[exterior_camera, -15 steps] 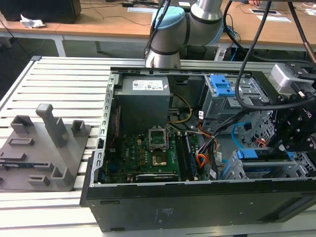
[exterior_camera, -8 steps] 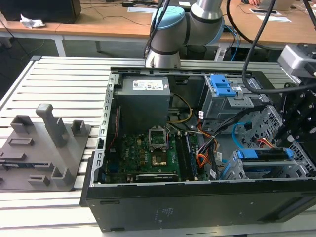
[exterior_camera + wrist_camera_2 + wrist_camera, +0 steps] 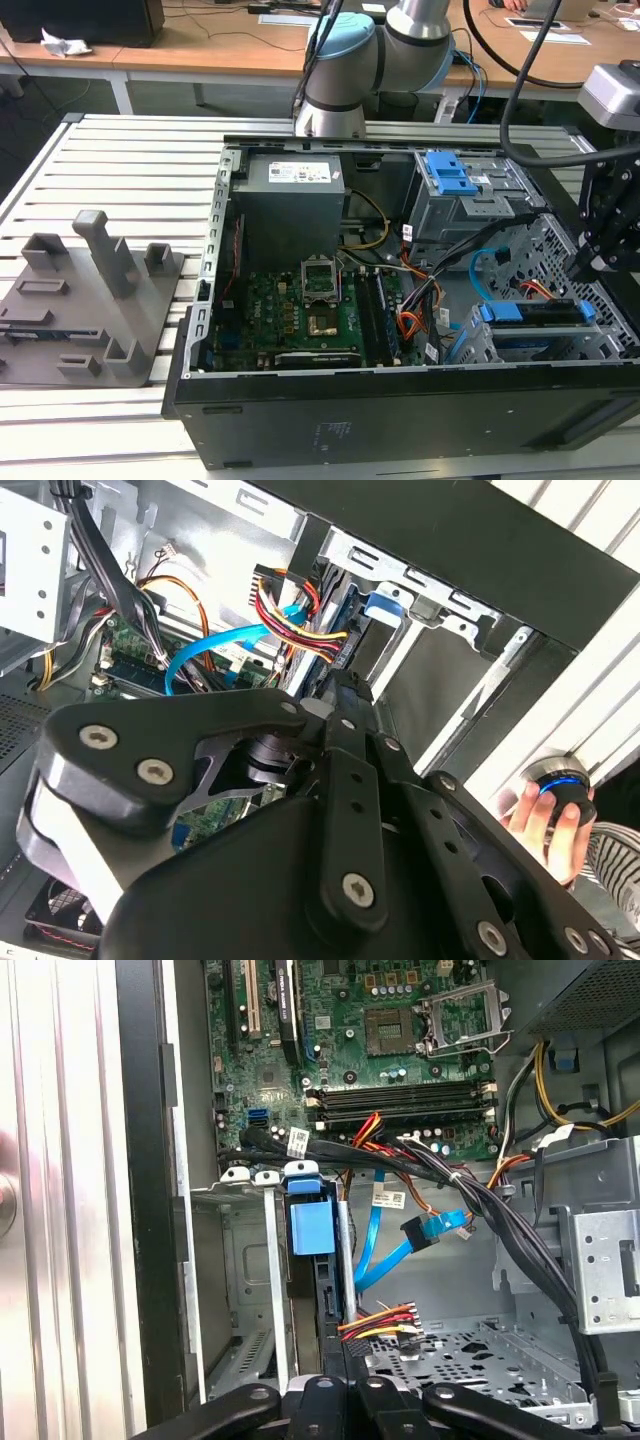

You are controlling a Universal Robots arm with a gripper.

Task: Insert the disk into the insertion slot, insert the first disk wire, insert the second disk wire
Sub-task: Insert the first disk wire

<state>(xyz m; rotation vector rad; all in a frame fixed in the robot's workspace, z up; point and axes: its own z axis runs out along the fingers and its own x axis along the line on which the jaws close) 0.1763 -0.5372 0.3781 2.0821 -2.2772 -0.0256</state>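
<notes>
Holding nothing, the nearly closed gripper (image 3: 584, 272) hung over the disk in the insertion slot (image 3: 612, 335), four o'clock in the case (image 3: 300, 420).

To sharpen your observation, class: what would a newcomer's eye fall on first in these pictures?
The open computer case, its green circuit board bare, lies in the exterior view's middle. At that view's right, the black pincer hangs over the blue-framed disk at the low grey cage. A glossy light-blue cable curls beside it.
</notes>
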